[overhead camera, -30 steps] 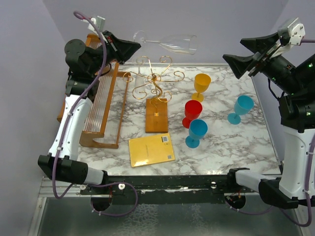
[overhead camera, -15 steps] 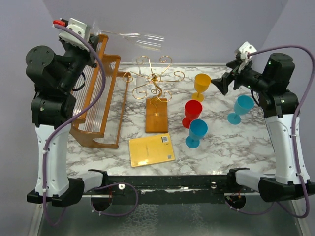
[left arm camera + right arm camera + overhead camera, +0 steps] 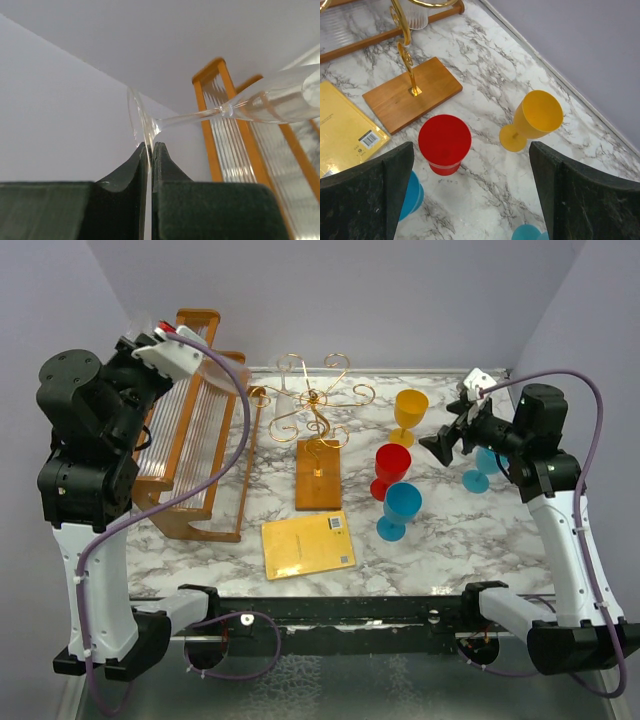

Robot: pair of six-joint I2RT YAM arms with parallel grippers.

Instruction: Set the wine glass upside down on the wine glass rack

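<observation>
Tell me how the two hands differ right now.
Left hand, shut, pinches the wine glass by its foot; right hand is wide open, holding nothing. Left hand is raised near the wooden frame; right hand hovers above the red cup and yellow cup. Both have dark fingers.

Wine glass [image 3: 270, 100] bowl cut off (rt edge, L wrist).

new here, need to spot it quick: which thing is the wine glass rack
On the marble table, look just right of the big wooden frame along the left side. The wine glass rack stands there on a flat brown wooden base. Only it is thin gold wire with curled spiral arms; the frame has clear rods.
</observation>
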